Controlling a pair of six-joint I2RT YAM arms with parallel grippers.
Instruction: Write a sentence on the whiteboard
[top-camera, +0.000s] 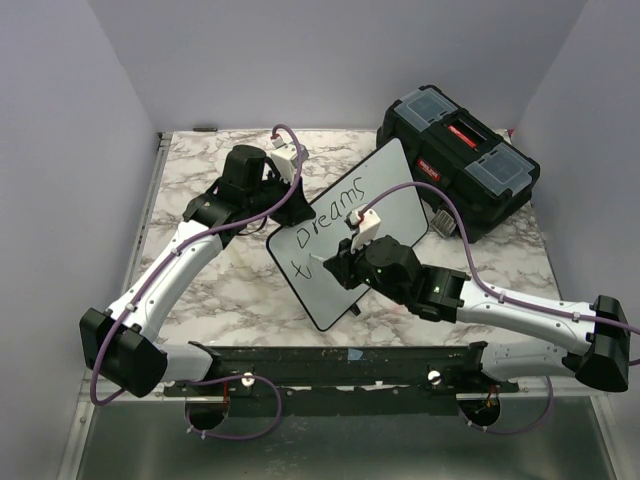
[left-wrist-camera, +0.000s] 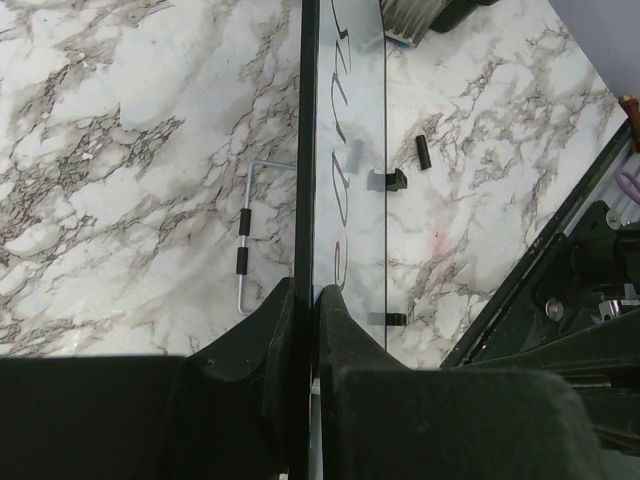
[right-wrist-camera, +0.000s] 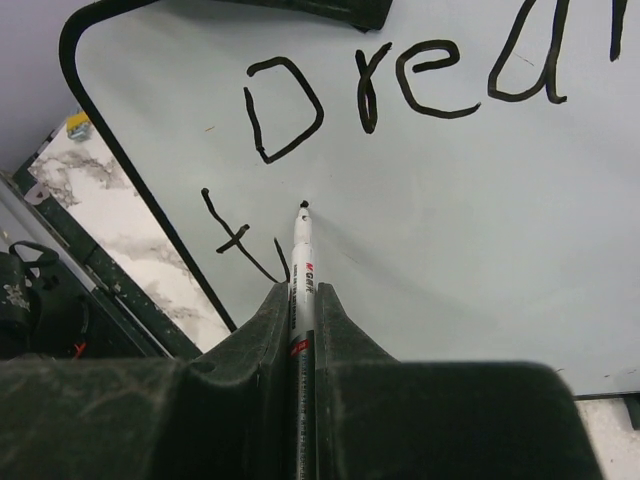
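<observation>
The whiteboard (top-camera: 395, 205) stands tilted on the marble table, its face (right-wrist-camera: 450, 200) filling the right wrist view. On it the sentence (top-camera: 336, 213) reads "Dreams" with a "t" started below (right-wrist-camera: 235, 240). My left gripper (top-camera: 291, 207) is shut on the board's left edge (left-wrist-camera: 306, 150); its fingers (left-wrist-camera: 340, 320) pinch the black rim. My right gripper (top-camera: 336, 265) is shut on a white marker (right-wrist-camera: 301, 270), whose black tip (right-wrist-camera: 303, 205) touches the board just right of the "t".
A black toolbox (top-camera: 458, 160) sits at the back right, behind the board. A bent metal stand wire (left-wrist-camera: 243, 240) and small black clips (left-wrist-camera: 422, 152) lie on the marble. The black base rail (top-camera: 340, 360) runs along the near edge.
</observation>
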